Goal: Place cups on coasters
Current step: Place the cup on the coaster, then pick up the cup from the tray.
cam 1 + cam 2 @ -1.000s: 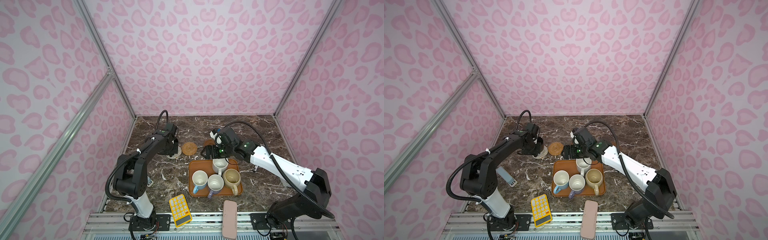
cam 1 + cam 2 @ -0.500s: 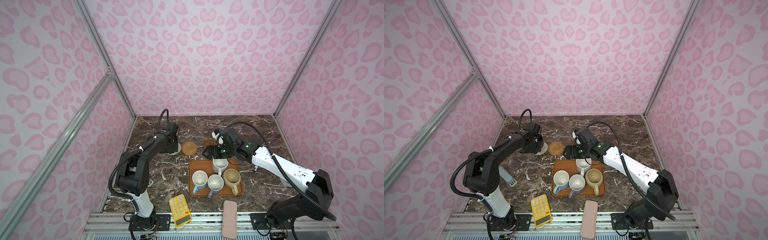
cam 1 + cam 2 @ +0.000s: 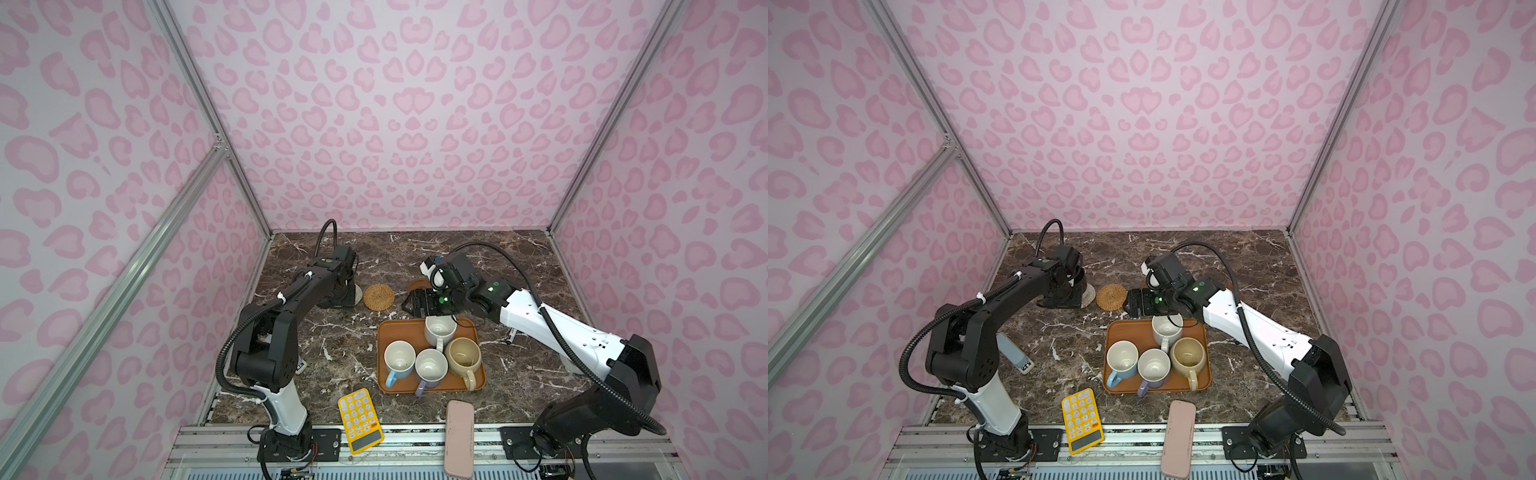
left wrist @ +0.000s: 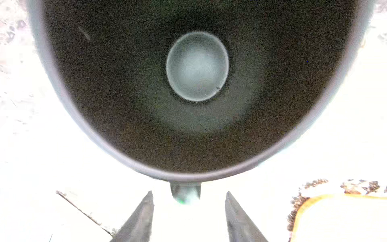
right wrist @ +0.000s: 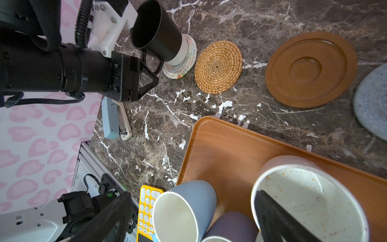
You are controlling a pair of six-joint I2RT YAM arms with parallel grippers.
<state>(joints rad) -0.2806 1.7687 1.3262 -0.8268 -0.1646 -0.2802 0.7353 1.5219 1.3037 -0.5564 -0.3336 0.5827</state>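
**Left wrist view: fingers coming off the black mug**

I am looking straight down into the black mug [image 4: 196,83]. The left gripper [image 4: 188,191] is standing released, its fingers [image 4: 142,215] spread to either side of the handle without touching it. A second ago they were clenched; now they are parting.

In the right wrist view the mug is sitting upright on the cream speckled coaster [image 5: 186,60], toward the left edge of the table [image 3: 395,257] and just beside the rattan coaster [image 5: 217,67].

The right gripper [image 5: 191,194] is hanging wide open over the tray [image 5: 219,150], one finger over the mouth of the speckled white mug [image 5: 310,201], and it is gripping nothing. It is sitting almost where it was a second ago.

The light-blue mug [image 3: 399,359], lavender mug [image 3: 431,368] and beige mug [image 3: 463,357] are staying on the tray, toward the table's front edge.

I am trying to read the yellow calculator [image 3: 359,417], but its keys are showing too small.
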